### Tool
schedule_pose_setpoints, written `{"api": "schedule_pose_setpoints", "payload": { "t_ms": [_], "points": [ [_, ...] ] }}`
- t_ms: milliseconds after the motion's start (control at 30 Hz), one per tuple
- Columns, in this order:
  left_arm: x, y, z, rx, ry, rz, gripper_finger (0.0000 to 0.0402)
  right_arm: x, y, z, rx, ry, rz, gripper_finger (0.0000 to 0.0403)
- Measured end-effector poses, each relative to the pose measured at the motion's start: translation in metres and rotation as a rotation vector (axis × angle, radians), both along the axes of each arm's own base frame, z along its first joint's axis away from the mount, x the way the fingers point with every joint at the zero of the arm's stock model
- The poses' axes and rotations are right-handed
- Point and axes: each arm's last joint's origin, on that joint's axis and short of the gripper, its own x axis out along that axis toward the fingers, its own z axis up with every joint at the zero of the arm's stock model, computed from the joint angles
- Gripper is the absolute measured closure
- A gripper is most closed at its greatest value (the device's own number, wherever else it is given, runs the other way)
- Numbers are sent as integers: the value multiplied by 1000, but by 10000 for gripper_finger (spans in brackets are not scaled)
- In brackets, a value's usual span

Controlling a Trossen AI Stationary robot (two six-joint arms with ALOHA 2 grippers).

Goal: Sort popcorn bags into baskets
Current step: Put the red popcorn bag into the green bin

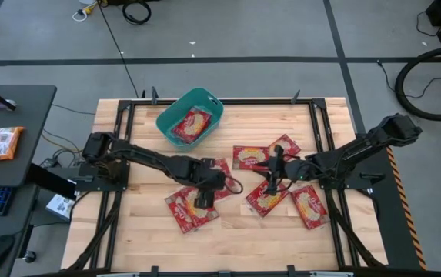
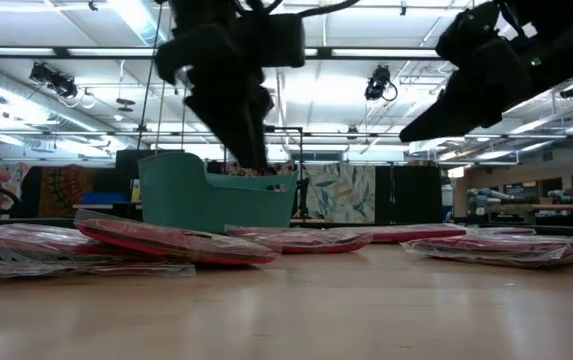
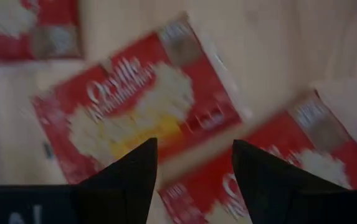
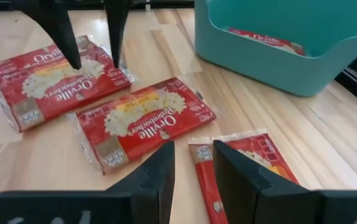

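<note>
Spanning most of the high view, the slatted light-wood table (image 1: 228,238) carries everything. Teal rounded-rectangular plastic tub (image 1: 190,118) sits at the far edge, left of centre, one flat red foil popcorn packet (image 1: 192,124) already inside. Remaining red packets (image 1: 256,156) lie loose across the table middle: a group near centre-left, another centre-right. Left gripper (image 3: 194,165) hangs over the centre-left group, fingers apart, nothing between them, above one packet (image 3: 138,106). Right gripper (image 4: 194,168) hovers well above the table near the centre-right group, fingers apart with a narrow gap, empty.
</note>
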Motion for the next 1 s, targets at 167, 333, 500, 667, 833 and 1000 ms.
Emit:
{"api": "schedule_pose_setpoints", "payload": {
  "t_ms": [167,333,500,667,833,1000],
  "points": [
    [-17,-27,-4,-39,117,-50,193,2,0,0,-1,6,0,289],
    [-39,-62,-6,43,216,-188,193,2,-5,2,-40,12,-16,289],
    [-57,-92,-12,250,221,-278,193,6,-14,7,-91,-30,-32,289],
    [-64,-112,-25,386,204,-313,188,10,-22,11,-88,-61,-3,289],
    [-67,-120,-41,461,234,-337,163,10,-27,11,-72,-63,7,289],
    [-68,-118,-49,512,277,-343,151,11,-28,11,-60,-68,10,289]
  ]
}}
